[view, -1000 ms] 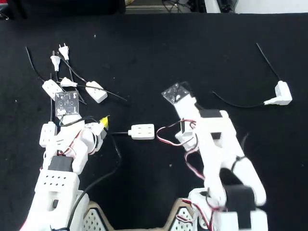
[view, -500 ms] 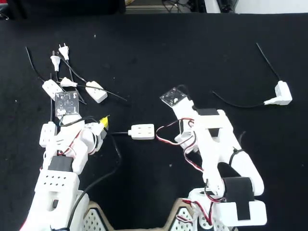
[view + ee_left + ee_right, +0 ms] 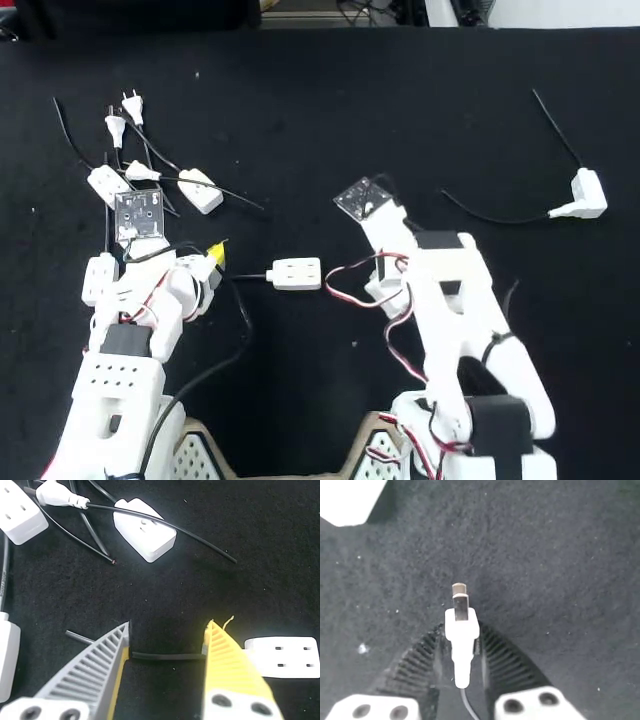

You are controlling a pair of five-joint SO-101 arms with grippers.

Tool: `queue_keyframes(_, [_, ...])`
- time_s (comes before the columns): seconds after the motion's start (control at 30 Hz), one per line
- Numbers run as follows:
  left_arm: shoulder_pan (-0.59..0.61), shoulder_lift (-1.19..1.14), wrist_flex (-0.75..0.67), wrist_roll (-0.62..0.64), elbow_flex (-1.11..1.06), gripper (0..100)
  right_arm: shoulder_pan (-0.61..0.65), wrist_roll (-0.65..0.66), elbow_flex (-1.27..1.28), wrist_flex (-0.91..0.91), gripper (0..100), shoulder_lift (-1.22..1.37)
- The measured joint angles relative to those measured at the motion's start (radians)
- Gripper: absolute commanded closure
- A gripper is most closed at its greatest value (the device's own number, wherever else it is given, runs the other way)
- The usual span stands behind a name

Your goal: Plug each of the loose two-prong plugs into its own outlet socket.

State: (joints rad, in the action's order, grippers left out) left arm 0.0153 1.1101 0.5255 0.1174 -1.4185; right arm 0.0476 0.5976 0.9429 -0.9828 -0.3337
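**A:** High view showed the table (image 3: 300,90) and a free outlet socket (image 3: 296,273) between the arms. Which step was it?

**B:** Carrying, I judged. The right gripper (image 3: 461,632) was clamped on a white plug (image 3: 462,622). Next, its prongs needed lining up with the slots. The left gripper (image 3: 167,630) stood wide around a cable (image 3: 165,656).

**A:** Anything unclear?

**B:** The prongs overlapped, so I could not separate them.

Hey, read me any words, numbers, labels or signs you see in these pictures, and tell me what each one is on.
None: no word, number or sign can be read in any view.
The outlet socket shows only bare slots.
The plug held in the right gripper is plain white.
The angled plug is too small to tell.
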Motion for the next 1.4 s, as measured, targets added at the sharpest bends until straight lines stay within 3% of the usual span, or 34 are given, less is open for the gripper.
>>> queue_keyframes(0.13, [0.0,0.0,0.0,0.0,0.0,76,0.002,0.002,0.032,0.011,89.6,0.0])
queue_keyframes(0.33, [0.0,0.0,0.0,0.0,0.0,76,0.003,0.002,0.069,0.101,89.7,0.035])
queue_keyframes(0.7, [0.0,0.0,0.0,0.0,0.0,76,0.003,0.002,0.069,0.08,89.7,0.032])
queue_keyframes(0.87, [0.0,0.0,0.0,0.0,0.0,76,0.003,0.002,0.069,0.078,99.2,0.031])
queue_keyframes(1.17, [0.0,0.0,0.0,0.0,0.0,76,0.002,-0.04,0.043,0.078,98.8,-0.012])
queue_keyframes(1.4, [0.0,0.0,0.0,0.0,0.0,76,0.196,-0.069,0.034,0.018,98.8,-0.18])
